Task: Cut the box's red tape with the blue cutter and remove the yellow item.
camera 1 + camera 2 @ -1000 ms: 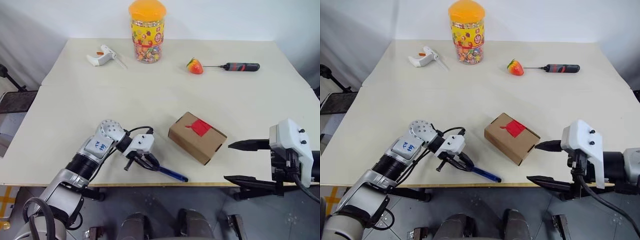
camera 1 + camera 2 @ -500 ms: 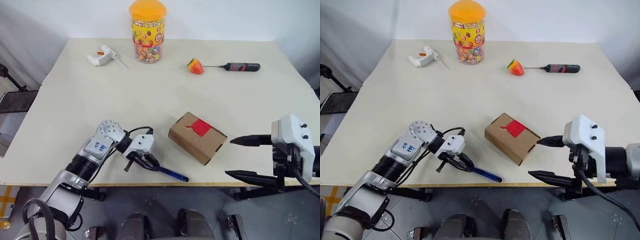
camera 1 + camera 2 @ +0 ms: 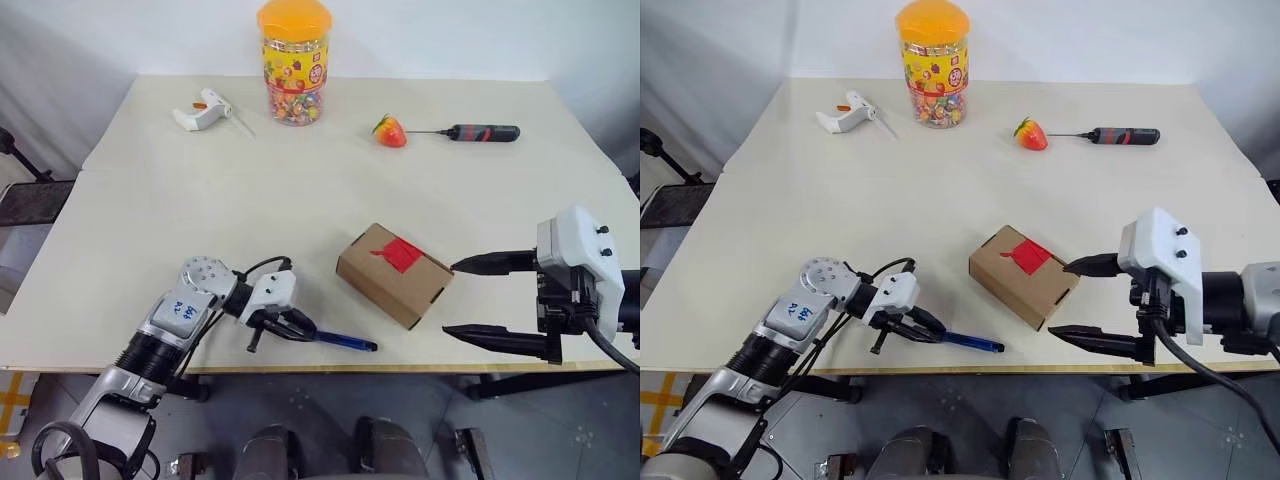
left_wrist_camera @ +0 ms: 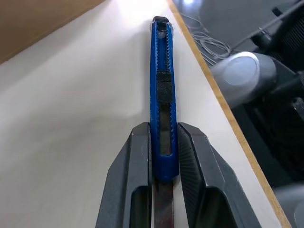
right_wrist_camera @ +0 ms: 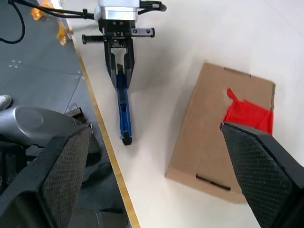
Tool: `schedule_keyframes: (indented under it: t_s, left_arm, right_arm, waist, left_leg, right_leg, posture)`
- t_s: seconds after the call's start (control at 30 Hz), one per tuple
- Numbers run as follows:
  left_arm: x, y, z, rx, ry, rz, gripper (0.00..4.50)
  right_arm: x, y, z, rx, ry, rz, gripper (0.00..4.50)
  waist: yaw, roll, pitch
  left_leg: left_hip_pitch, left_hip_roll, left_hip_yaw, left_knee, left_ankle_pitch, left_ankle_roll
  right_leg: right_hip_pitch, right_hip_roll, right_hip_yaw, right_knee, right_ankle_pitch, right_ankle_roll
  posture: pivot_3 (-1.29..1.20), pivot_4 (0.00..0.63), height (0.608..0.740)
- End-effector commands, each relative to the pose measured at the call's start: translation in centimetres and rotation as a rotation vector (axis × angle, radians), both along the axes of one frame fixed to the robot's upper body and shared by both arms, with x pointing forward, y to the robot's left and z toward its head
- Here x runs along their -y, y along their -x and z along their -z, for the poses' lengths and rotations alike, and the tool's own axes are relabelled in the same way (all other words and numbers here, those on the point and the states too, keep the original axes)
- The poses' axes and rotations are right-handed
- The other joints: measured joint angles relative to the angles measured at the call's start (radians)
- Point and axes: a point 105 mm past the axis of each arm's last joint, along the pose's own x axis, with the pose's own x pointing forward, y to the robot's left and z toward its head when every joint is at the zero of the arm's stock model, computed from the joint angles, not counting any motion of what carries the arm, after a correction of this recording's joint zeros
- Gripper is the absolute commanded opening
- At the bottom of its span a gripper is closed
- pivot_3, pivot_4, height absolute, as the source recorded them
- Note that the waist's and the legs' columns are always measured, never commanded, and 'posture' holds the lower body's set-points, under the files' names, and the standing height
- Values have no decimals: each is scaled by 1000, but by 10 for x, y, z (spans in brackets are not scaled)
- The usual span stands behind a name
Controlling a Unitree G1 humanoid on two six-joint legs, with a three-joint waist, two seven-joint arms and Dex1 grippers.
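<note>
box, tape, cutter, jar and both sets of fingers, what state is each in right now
box: closed, flat on the table
red tape: stuck across the top seam, uncut
blue cutter: gripped at one end, lying along the table's front edge
candy jar: upright, orange lid on
left gripper: fingers shut on the cutter
right gripper: fingers wide open beside the box, holding nothing

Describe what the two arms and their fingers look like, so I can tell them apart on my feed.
Left arm: silver and black segments, blue handwriting on a grey panel, looping black cable, white wrist housing. Right arm: bulkier white housing with two dark screws. Both carry black, tapered fingers with cross-hatched pads.
</note>
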Motion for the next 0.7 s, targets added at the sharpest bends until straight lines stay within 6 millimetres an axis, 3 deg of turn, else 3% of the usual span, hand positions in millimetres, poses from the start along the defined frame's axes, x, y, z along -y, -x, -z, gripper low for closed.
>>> schedule_keyframes:
  t_s: [0.03, 0.27, 0.4, 0.6, 0.7]
  left_arm:
    - [-11, -2, -8, 50, 27, -89, 438]
    - [-28, 4, -18, 123, 75, -179, 438]
    - [-45, -4, -53, 258, 237, -313, 438]
    - [-64, -2, -75, 322, 305, -388, 438]
    - [-64, -2, -92, 379, 384, -391, 438]
  right_arm:
    - [-6, -3, -9, 32, -14, -41, 4500]
    - [-17, -10, -14, 13, -49, -73, 4500]
    - [-22, -20, -24, 1, -97, -54, 4500]
    - [-27, -36, -33, -3, -130, -43, 4500]
    - [-31, -50, -38, -62, -152, -11, 4500]
  waist:
    - [-4, 0, 0]
    - [-13, 0, 2]
    - [-17, 0, 3]
    - [-22, 1, 3]
    - [-22, 1, 3]
  left_leg:
    - [0, 0, 0, 0, 0, 0]
    - [-1, 0, 0, -1, 0, -1]
    - [-2, 0, 0, 0, -1, 0]
    - [-2, 1, 0, -2, -1, -2]
    - [-2, 0, 2, -2, -1, -2]
  right_leg:
    - [0, 0, 0, 0, 0, 0]
    - [0, -2, 0, -1, 0, 0]
    - [-1, -2, -1, -2, 0, 1]
    - [-1, 0, -1, -3, 0, 1]
    - [-2, 1, -1, -2, 0, 1]
  posture:
    - [0, 150, 740]
    - [0, 150, 740]
    - [0, 150, 740]
    - [0, 150, 740]
    - [0, 150, 740]
